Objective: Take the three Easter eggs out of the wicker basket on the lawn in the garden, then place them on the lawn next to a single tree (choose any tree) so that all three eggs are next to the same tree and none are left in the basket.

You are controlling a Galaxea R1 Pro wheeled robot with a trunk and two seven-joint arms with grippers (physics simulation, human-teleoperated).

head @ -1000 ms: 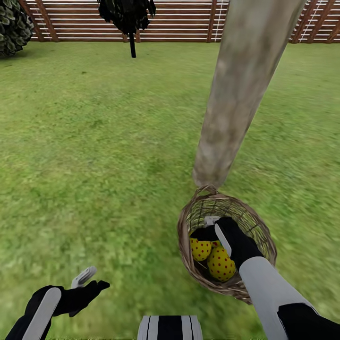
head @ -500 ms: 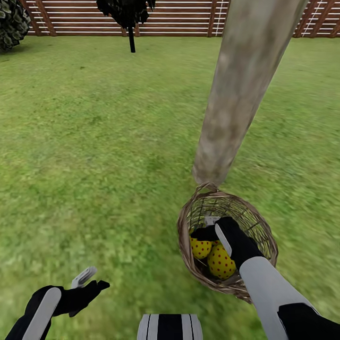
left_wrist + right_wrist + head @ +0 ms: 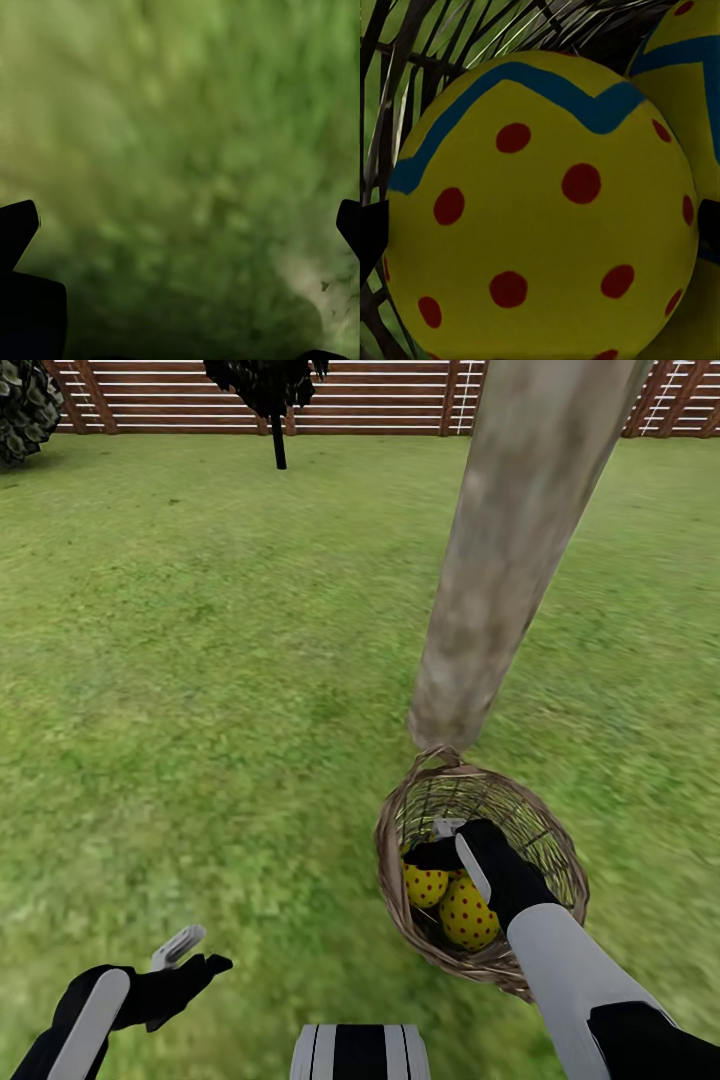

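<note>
The wicker basket (image 3: pixel 384 850) stands on the lawn (image 3: pixel 200 690) right at the foot of the thick pale tree (image 3: pixel 500 570) trunk. Three yellow Easter eggs with red dots lie in it, one (image 3: pixel 424 887) toward the left wall, one (image 3: pixel 468 920) nearer me and one mostly hidden under my right gripper. My right gripper (image 3: pixel 446 848) reaches down inside the basket, just above them. In the right wrist view its open gripper (image 3: pixel 540 225) straddles one egg (image 3: pixel 547 150), a dark fingertip (image 3: pixel 370 236) on each side, with another egg (image 3: pixel 690 67) beside it. My left gripper (image 3: pixel 195 953) hovers open and empty over grass.
A brown slat fence (image 3: pixel 380 400) runs along the far edge. A slim dark tree (image 3: pixel 277 420) and a round dark bush (image 3: pixel 25 405) stand at the back left. Open grass spreads left of the trunk. The left wrist view has blurred grass (image 3: pixel 180 150).
The head camera tilted slightly, so the fence slid up in the picture. Both arms, the basket and the eggs have stayed where they were.
</note>
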